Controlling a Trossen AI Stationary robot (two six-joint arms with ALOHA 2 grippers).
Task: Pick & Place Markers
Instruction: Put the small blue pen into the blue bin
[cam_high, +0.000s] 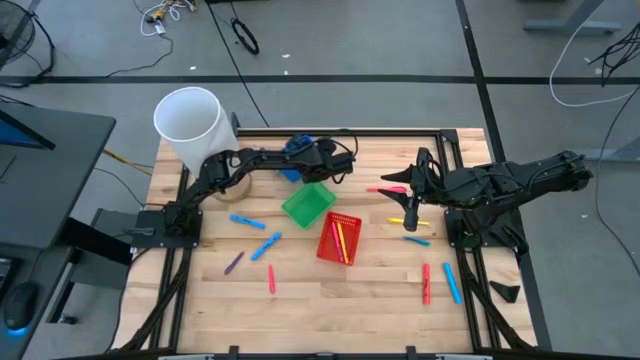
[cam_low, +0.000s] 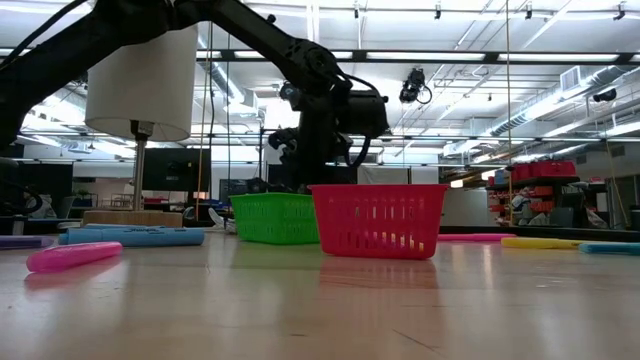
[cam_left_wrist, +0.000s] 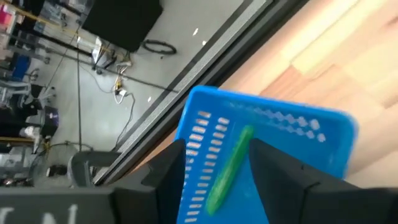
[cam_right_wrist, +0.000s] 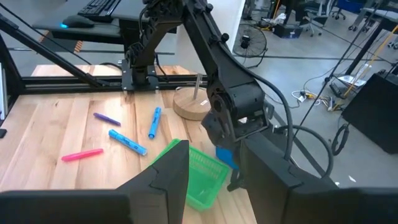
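Left gripper, jaws parted, is reaching over the blue mesh basket, a thin green marker lying inside; right gripper, released, is hovering at three o'clock.

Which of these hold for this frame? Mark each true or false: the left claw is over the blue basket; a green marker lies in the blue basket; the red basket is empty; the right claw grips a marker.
1. The left claw is over the blue basket. True.
2. A green marker lies in the blue basket. True.
3. The red basket is empty. False: it holds markers.
4. The right claw grips a marker. False: its jaws stand open with nothing between them.
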